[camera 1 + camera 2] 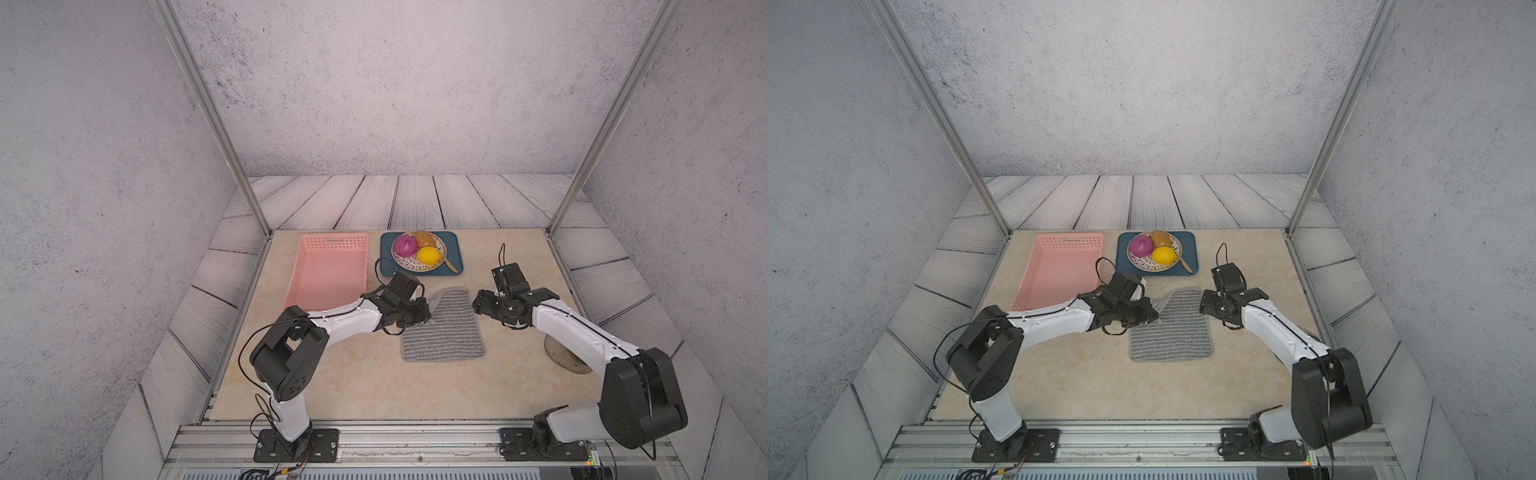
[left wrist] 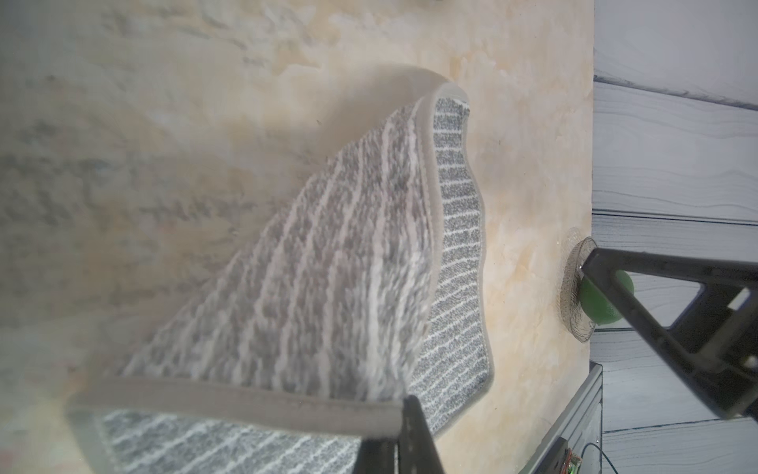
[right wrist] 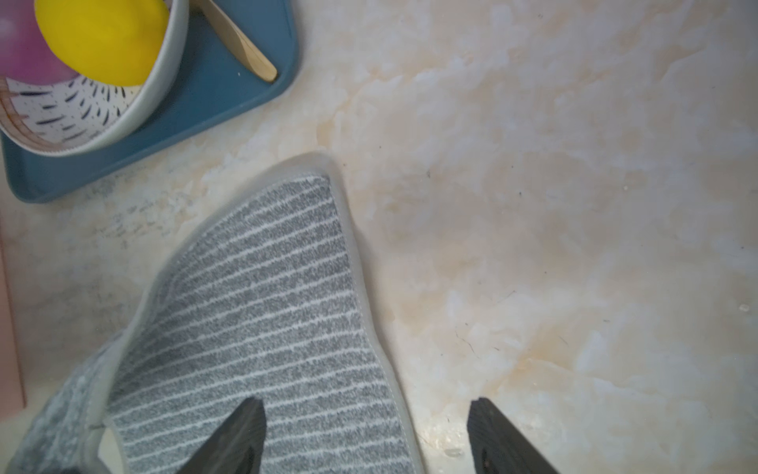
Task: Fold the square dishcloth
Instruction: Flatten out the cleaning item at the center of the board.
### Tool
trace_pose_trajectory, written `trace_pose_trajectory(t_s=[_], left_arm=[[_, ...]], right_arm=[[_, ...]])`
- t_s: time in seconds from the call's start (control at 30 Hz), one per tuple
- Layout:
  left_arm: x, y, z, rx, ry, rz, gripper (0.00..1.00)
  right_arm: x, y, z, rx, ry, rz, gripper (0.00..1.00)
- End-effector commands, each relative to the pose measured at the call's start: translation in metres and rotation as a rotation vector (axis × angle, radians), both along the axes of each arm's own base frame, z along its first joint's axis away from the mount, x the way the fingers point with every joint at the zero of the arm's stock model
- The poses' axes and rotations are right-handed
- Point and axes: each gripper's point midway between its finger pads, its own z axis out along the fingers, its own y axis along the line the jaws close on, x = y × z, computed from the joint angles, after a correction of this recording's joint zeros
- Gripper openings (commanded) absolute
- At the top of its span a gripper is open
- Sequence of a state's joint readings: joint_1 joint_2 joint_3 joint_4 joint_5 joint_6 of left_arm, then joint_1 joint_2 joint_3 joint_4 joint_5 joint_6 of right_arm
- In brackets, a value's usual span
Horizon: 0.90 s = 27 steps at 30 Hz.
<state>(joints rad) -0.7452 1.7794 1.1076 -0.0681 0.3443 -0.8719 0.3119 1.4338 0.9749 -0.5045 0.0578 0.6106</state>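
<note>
Gripping: left gripper (image 1: 427,316) is clamped on the far left corner of the square dishcloth (image 1: 449,332). The corner is raised, so the fuzzy underside faces the left wrist camera.
Second claw: right gripper (image 3: 366,406) has its jaws apart and straddles the cloth's right hem. One finger is over the stripes, the other over bare tabletop (image 1: 353,382); contact cannot be told.
Cloth position: mid-table, with the near edge and right side lying flat.
Edges: the far hem is near the blue tray (image 1: 455,270) but apart from it. The pink basket (image 1: 332,266) stands to the left.
Open room: bare tabletop in front of the cloth and to its right.
Obscured: the left gripper's fingertips are hidden in both top views. A round mesh-like item (image 1: 559,353) with something green (image 2: 594,303) inside sits partly behind the right arm; its kind is unclear.
</note>
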Motion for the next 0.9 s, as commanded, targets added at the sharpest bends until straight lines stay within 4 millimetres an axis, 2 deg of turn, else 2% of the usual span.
trace_pose_trajectory(t_s=[0.0,0.23,0.27,0.33,0.4,0.53,0.67,0.87], left_arm=[[-0.003,0.01,-0.002,0.005,0.016,-0.035,0.0],[0.014,0.017,-0.01,-0.01,0.058,-0.036,0.0],[0.017,0.018,-0.012,-0.008,0.061,-0.032,0.02],[0.024,0.022,-0.016,-0.001,0.061,-0.022,0.14],[0.031,0.027,-0.02,0.017,0.055,-0.015,0.2],[0.05,0.033,-0.024,0.059,0.034,-0.01,0.22],[0.064,0.034,-0.028,0.063,0.023,-0.004,0.28],[0.083,0.038,-0.021,0.061,-0.009,0.009,0.37]], right_arm=[[0.008,-0.002,-0.001,-0.05,0.046,0.02,0.68],[0.038,-0.003,-0.009,-0.144,0.133,0.089,0.53],[0.042,-0.003,-0.012,-0.155,0.15,0.102,0.52],[0.049,-0.002,-0.016,-0.17,0.169,0.119,0.5],[0.055,-0.002,-0.019,-0.173,0.177,0.13,0.49],[0.065,0.009,-0.026,-0.133,0.179,0.168,0.49],[0.07,0.019,-0.031,-0.094,0.187,0.192,0.49],[0.075,0.026,-0.034,-0.068,0.18,0.22,0.49]])
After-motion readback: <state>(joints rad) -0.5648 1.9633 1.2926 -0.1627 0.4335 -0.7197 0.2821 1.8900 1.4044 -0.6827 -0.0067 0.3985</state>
